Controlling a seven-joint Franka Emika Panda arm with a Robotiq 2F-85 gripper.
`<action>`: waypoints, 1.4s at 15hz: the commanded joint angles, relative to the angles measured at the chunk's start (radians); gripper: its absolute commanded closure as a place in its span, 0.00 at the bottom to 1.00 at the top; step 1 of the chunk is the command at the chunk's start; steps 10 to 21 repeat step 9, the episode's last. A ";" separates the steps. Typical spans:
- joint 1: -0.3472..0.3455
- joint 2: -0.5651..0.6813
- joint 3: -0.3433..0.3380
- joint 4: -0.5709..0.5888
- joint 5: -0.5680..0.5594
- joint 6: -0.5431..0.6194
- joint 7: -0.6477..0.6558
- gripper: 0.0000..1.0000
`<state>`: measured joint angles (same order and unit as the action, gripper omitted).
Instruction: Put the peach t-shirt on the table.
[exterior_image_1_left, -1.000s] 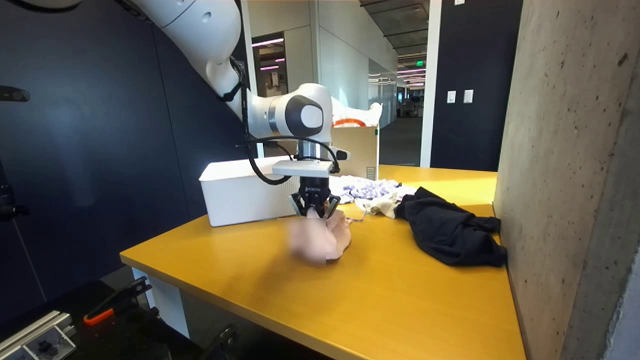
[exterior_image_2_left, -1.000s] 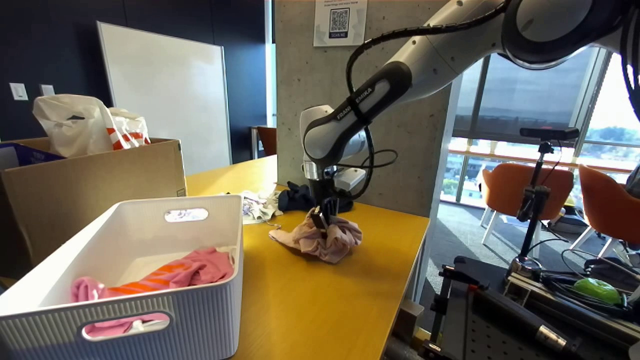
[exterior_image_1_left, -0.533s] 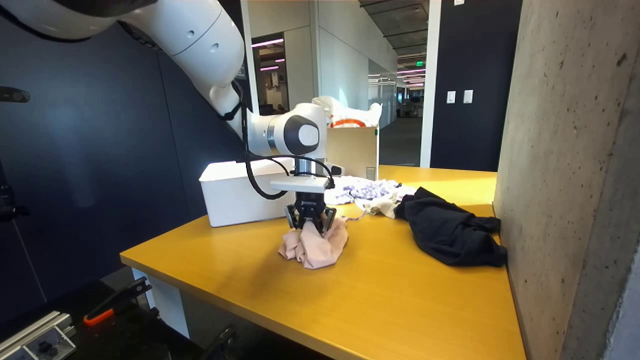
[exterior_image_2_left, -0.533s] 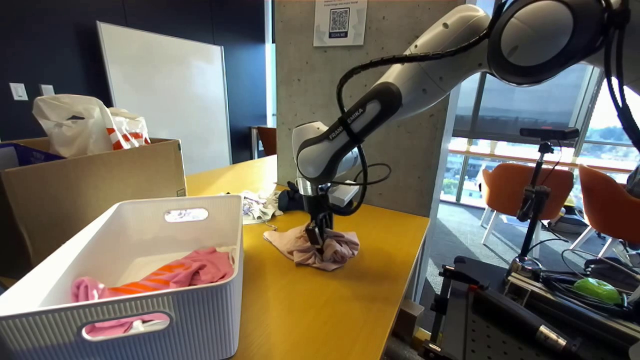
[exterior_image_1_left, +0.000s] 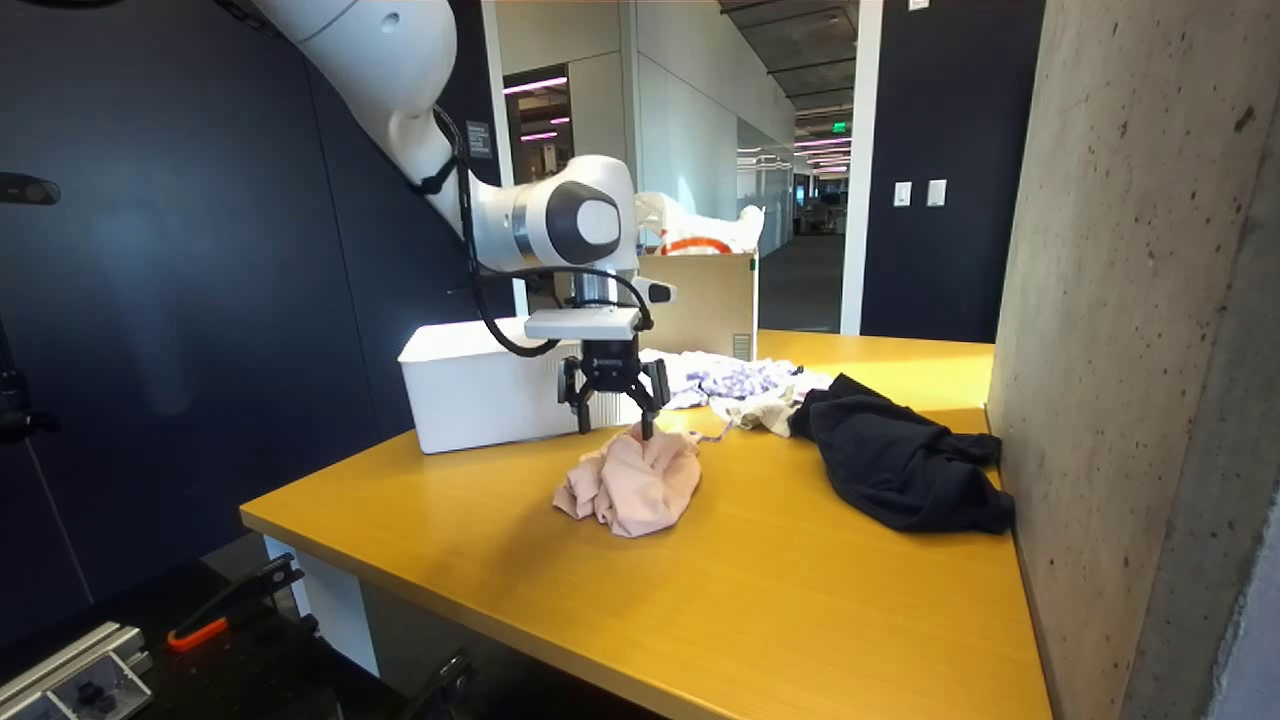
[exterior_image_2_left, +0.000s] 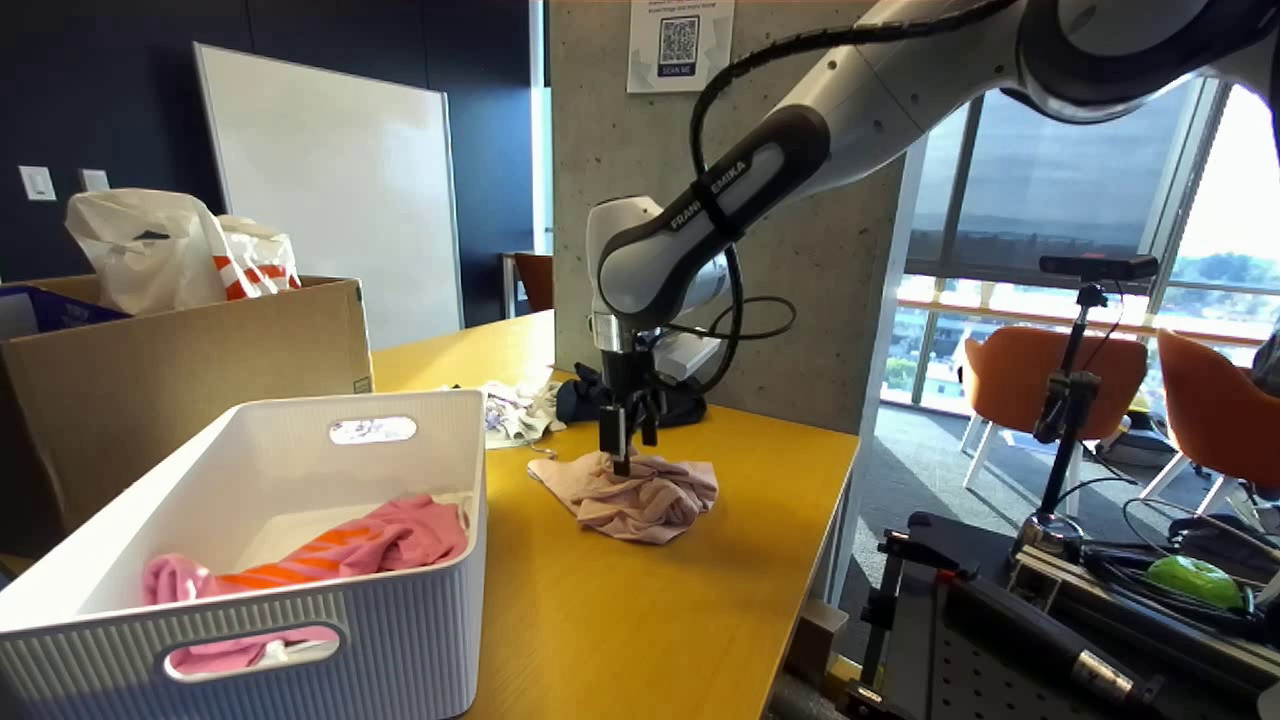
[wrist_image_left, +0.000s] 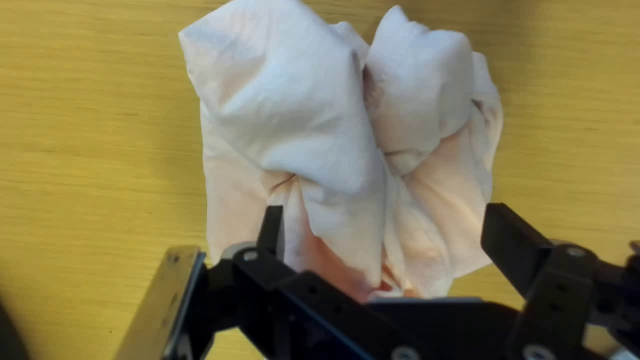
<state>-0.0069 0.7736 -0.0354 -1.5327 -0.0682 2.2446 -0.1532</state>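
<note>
Crumpled in a loose heap, the peach t-shirt (exterior_image_1_left: 632, 492) rests on the yellow-orange table (exterior_image_1_left: 800, 620), and both exterior views show it lying there (exterior_image_2_left: 648, 508). My gripper (exterior_image_1_left: 616, 430) is above the heap's back part, jaws spread wide. In the wrist view the fingertips of the gripper (wrist_image_left: 384, 212) stand far apart, and the t-shirt (wrist_image_left: 310, 115) lies below and between them with nothing gripped. Whether a fingertip still brushes the cloth I cannot tell.
A white box (exterior_image_2_left: 420, 640) holding a pink and orange garment (exterior_image_2_left: 380, 540) stands nearby. A black garment (exterior_image_1_left: 900, 470) lies against the concrete pillar (exterior_image_1_left: 1130, 300). Behind are a white patterned cloth (exterior_image_1_left: 730, 378) and a cardboard box (exterior_image_2_left: 200, 380).
The gripper came down with the t-shirt in its jaws, opened, and has risen off it. The t-shirt has settled on the table and stayed there.
</note>
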 joint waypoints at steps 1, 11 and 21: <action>0.026 -0.162 -0.011 -0.166 -0.033 0.020 0.076 0.00; 0.006 -0.279 -0.017 -0.296 -0.027 0.025 0.110 0.00; 0.006 -0.279 -0.017 -0.296 -0.027 0.025 0.110 0.00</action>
